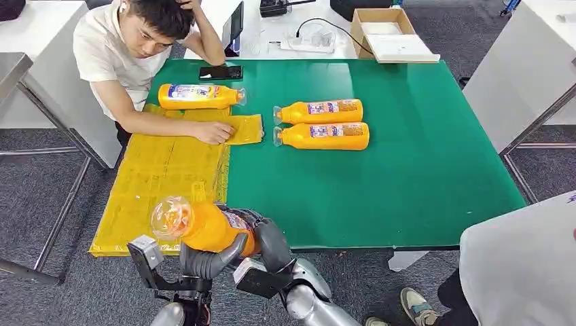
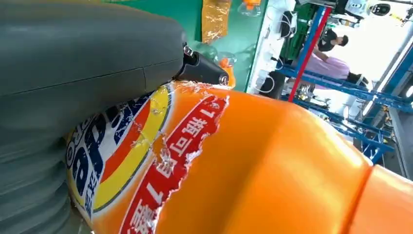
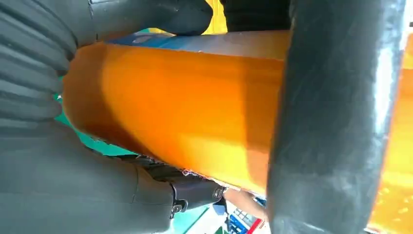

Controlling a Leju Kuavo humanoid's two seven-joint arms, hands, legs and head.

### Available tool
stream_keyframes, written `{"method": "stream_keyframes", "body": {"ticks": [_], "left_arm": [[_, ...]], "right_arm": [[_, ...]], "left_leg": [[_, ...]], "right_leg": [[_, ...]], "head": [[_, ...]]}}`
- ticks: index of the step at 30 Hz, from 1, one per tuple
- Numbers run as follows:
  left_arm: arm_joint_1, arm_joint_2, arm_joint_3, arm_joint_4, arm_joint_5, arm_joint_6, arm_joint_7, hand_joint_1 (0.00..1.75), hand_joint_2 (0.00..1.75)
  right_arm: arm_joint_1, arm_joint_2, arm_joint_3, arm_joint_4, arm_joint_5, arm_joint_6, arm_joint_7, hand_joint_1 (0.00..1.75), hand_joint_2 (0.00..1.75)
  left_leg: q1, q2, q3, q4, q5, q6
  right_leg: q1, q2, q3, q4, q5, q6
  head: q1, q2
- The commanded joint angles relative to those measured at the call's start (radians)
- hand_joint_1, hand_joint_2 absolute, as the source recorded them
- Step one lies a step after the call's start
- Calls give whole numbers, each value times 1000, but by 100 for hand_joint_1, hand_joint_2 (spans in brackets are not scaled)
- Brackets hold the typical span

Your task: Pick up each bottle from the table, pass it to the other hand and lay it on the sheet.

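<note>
Both hands are gripping one orange bottle [image 1: 204,226] above the table's near edge, clear cap toward the yellow sheet [image 1: 159,176]: the left hand [image 1: 207,258] is wrapping its fingers under the body while the right hand [image 1: 268,241] is loosening its hold on the base end. One bottle [image 1: 198,96] is lying at the sheet's far end beside a seated person [image 1: 136,47], whose hand is resting on the sheet, and two bottles [image 1: 320,123] are lying side by side on the green table [image 1: 421,156].
</note>
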Motion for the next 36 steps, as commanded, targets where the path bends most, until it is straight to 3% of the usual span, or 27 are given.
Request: {"method": "stream_keyframes", "body": {"ticks": [1,6,10,16,19,21,24,29,36], "left_arm": [[-50,22,7,32,149,-122,69,175,175],[-80,48,43,93,145,-141,81,175,175],[-36,50,147,67,135,-106,76,175,175],[-35,115,262,119,-224,171,57,175,175],[-18,137,320,95,-442,280,75,175,175],[-49,143,321,128,-667,404,98,175,175],[-175,150,282,275,-881,403,192,175,175],[-477,164,204,732,-1159,351,346,175,175],[-493,164,206,751,-1163,349,346,175,175]], "right_arm": [[31,3,36,16,-39,-54,-31,0,0],[116,-48,19,-128,-54,-114,-102,0,0],[249,-91,-87,-336,-128,-106,-111,0,0],[439,-161,-246,-687,-76,-289,-97,0,0],[492,-141,-341,-785,-70,-328,-110,0,0],[496,-116,-380,-799,-76,-331,-117,0,0],[459,-87,-384,-758,-96,-300,-119,0,0],[383,-68,-333,-637,-110,-244,-115,0,0],[380,-66,-333,-627,-111,-245,-114,0,0]], "left_leg": [[1,-1,3,-1,-1,-1],[1,-3,4,-2,-1,-2],[1,-3,5,-2,-1,-2],[0,-3,3,-2,-1,-1],[0,-2,2,-1,-2,-1],[0,-1,3,-1,-3,-2],[0,-4,-1,-1,0,-1],[0,-6,1,-2,2,-1],[1,-5,2,-2,3,-3]], "right_leg": [[1,-2,3,-1,-1,-2],[2,-5,5,-2,-2,-2],[2,-4,7,-2,-2,-2],[0,-4,4,-1,-3,-2],[0,-3,3,0,-3,-2],[1,-3,4,0,-4,-3],[0,-4,0,0,-1,-1],[0,-7,2,-1,-1,-2],[1,-7,4,-2,1,-3]], "head": [[0,0],[0,0],[0,0],[0,0],[0,0],[0,0],[0,0],[1,0],[0,0]]}}
